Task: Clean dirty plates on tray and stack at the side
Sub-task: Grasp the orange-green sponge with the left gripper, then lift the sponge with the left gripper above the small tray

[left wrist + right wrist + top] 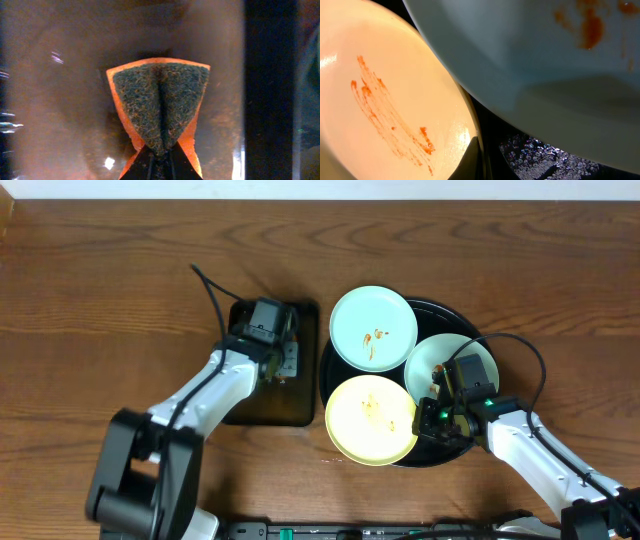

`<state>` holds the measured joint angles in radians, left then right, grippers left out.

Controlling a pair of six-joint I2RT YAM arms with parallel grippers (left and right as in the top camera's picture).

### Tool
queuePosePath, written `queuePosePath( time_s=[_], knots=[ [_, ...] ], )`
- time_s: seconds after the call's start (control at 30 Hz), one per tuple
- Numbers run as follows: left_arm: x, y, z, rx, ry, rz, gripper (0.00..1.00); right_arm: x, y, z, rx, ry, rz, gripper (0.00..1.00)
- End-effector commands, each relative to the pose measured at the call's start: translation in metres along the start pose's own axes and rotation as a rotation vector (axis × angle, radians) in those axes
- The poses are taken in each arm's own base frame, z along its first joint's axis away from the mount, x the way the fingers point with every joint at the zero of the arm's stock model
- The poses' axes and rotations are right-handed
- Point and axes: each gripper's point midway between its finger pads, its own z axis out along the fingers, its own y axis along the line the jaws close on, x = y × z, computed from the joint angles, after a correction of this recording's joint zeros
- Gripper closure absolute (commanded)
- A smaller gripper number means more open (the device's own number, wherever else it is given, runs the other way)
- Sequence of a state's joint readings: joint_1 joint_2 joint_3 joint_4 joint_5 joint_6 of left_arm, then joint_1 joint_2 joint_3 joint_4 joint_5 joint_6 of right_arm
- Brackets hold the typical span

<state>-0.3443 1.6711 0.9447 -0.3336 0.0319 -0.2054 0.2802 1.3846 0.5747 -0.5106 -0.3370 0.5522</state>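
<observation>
The round black tray (447, 310) holds three smeared plates: a mint plate (373, 328) at the back, a second mint plate (452, 360) at the right, and a yellow plate (368, 420) at the front left. My right gripper (430, 416) is shut on the yellow plate's right rim (395, 90), one finger on its inner face in the right wrist view (481, 150). The second mint plate (545, 50) overhangs just above. My left gripper (274, 348) is shut on an orange sponge with a dark scouring pad (160, 105), pinching it across its middle.
A smaller rectangular black tray (262, 405) lies left of the round tray, under my left gripper; its wet floor (60, 100) fills the left wrist view. Wet black tray floor (535, 155) shows under the plates. Brown wooden table (100, 280) surrounds both trays.
</observation>
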Motion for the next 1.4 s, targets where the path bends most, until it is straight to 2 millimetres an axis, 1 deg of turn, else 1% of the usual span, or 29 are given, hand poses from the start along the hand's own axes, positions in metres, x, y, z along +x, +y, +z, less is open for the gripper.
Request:
queuePosePath(
  time_s=[0.0,0.1,0.23,0.37,0.4,0.5,0.57,0.67,0.73,0.87,1.03,1.17,1.27,1.33,1.37],
  knots=[
    [-0.025,0.003,-0.023,-0.027,-0.097,0.005,0.93,0.001,-0.002,0.002,0.018,-0.004,0.009,0.99],
    [-0.017,0.005,-0.016,-0.034,-0.072,0.006,0.93,0.0,-0.002,0.002,0.017,-0.006,0.008,0.99],
    [-0.003,0.008,0.001,-0.048,-0.012,0.009,0.92,0.0,-0.002,0.002,0.017,-0.006,0.008,0.99],
    [0.014,0.012,0.022,-0.066,0.062,0.012,0.92,0.001,-0.002,0.002,0.016,-0.006,0.008,0.99],
    [0.022,0.013,0.03,-0.071,0.094,0.013,0.93,0.001,-0.002,0.002,0.016,-0.006,0.008,0.99],
    [0.026,0.014,0.034,-0.075,0.11,0.014,0.92,0.001,-0.002,0.002,0.017,-0.006,0.008,0.99],
    [0.02,0.012,0.029,-0.066,0.088,0.012,0.93,0.001,-0.002,0.002,0.017,-0.006,0.008,0.99],
    [0.003,0.008,0.01,-0.047,0.021,0.01,0.93,0.001,-0.002,0.002,0.016,-0.006,0.008,0.99],
    [-0.016,0.003,-0.016,-0.024,-0.065,0.006,0.93,0.0,-0.002,0.002,0.017,-0.006,0.008,0.99],
    [-0.04,-0.002,-0.055,0.011,-0.194,0.0,0.93,-0.001,-0.004,0.002,0.029,-0.015,0.008,0.99],
    [-0.056,-0.006,-0.092,0.04,-0.302,-0.004,0.93,-0.002,-0.005,0.002,0.035,-0.018,0.008,0.99],
    [-0.074,-0.004,-0.121,0.034,-0.417,-0.012,0.93,-0.002,-0.005,0.002,0.035,-0.018,0.008,0.99],
    [-0.09,0.005,-0.146,-0.011,-0.529,-0.033,0.93,-0.002,-0.005,0.002,0.035,-0.018,0.008,0.99],
    [-0.101,0.008,-0.165,-0.029,-0.607,-0.011,0.93,-0.002,-0.005,0.002,0.035,-0.018,0.008,0.99],
    [-0.105,0.007,-0.172,-0.027,-0.633,0.001,0.93,-0.002,-0.005,0.002,0.035,-0.018,0.008,0.99]
  ],
)
